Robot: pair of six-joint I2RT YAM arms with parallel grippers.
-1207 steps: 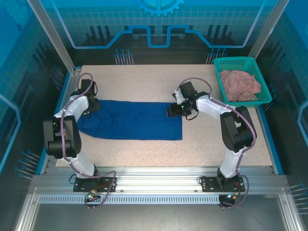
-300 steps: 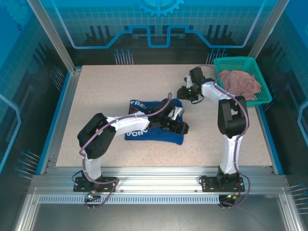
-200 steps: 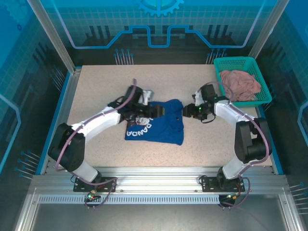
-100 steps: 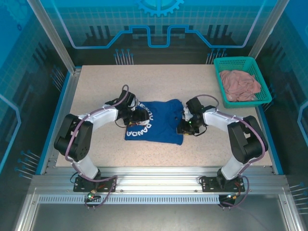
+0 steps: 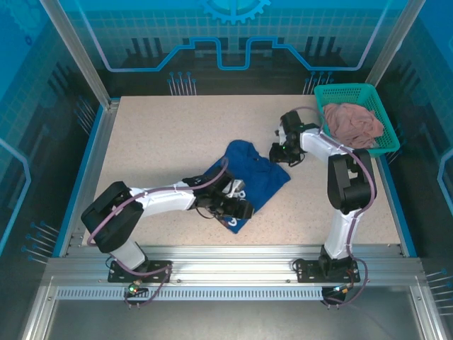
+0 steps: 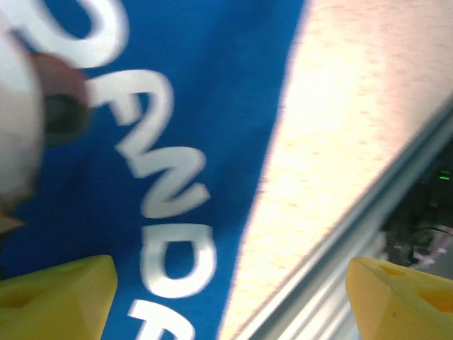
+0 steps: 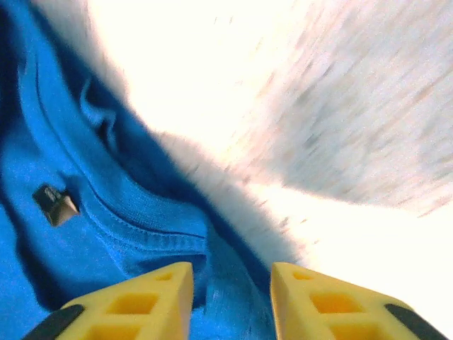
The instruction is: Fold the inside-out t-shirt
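a moment ago the royal-blue cotton t-shirt (image 5: 253, 168) lay square; now the folded bundle sits skewed diagonally, mid speckled table (image 5: 156, 127). the left gripper (image 5: 237, 210) has swung to its near corner, fingers wide apart above the white lettering (image 6: 163, 191). the right gripper (image 5: 279, 153) has moved to the collar edge, jaws narrowly parted, nothing clearly pinched. probably it needs squaring, or one last fold.
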